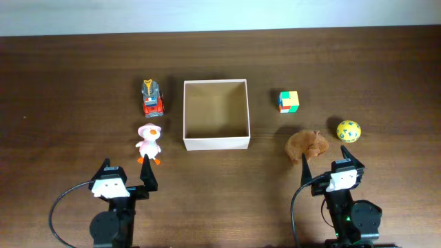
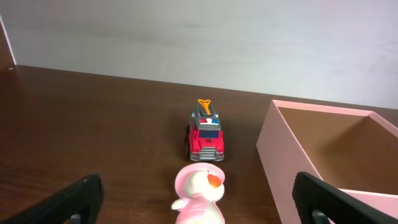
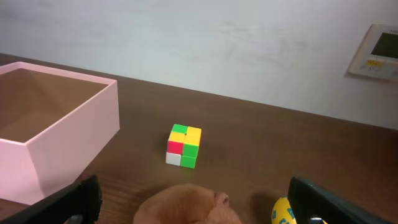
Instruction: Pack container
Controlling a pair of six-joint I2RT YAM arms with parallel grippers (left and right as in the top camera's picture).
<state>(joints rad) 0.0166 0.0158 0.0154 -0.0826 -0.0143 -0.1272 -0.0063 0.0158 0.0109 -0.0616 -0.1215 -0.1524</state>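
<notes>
The container, a square open box with pale walls and a tan inside, stands empty mid-table; it also shows in the left wrist view and the right wrist view. My left gripper is open, just short of a pink duck toy, which lies between its fingers' line in the left wrist view. My right gripper is open, just short of a brown plush toy, seen in the right wrist view.
A red toy truck stands left of the box, beyond the duck. A colour cube lies right of the box. A yellow ball lies right of the plush.
</notes>
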